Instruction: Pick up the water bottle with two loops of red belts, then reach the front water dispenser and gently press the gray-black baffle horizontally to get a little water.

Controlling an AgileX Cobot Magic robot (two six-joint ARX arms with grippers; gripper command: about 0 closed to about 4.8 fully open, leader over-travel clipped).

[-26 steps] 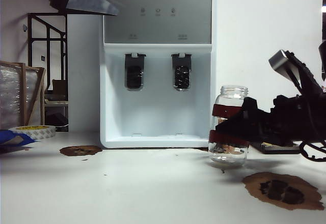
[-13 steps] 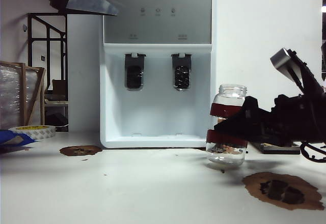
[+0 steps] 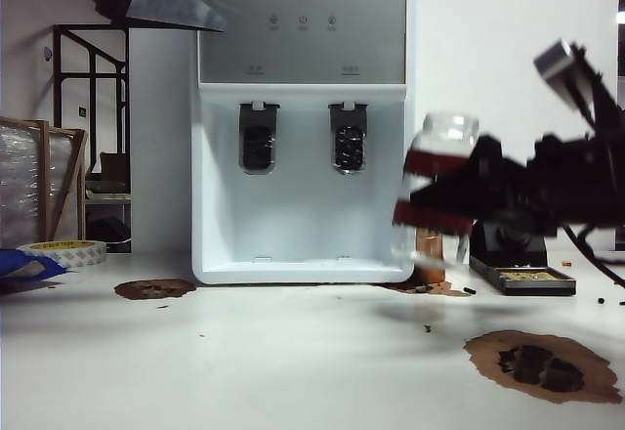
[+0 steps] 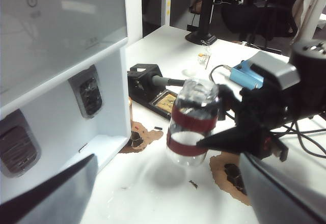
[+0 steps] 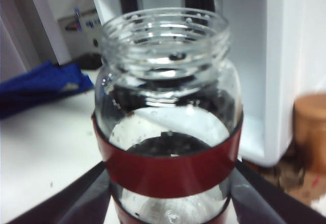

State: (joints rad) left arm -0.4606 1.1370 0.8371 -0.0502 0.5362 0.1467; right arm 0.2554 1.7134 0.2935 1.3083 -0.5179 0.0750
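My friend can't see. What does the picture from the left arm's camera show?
The right gripper holds a clear water bottle with two red bands just above the white table. The white water dispenser stands beside it, both dark levers visible. A brown stain marks the table underneath.

In the exterior view the water bottle (image 3: pixel 437 181) is motion-blurred — its lower red band smears into the right gripper (image 3: pixel 430 198). The picture's upper edge cuts the water dispenser (image 3: pixel 301 122). The left gripper (image 4: pixel 168 193) shows only as two blurred grey fingers (image 4: pixel 48 196) at the frame's edge.
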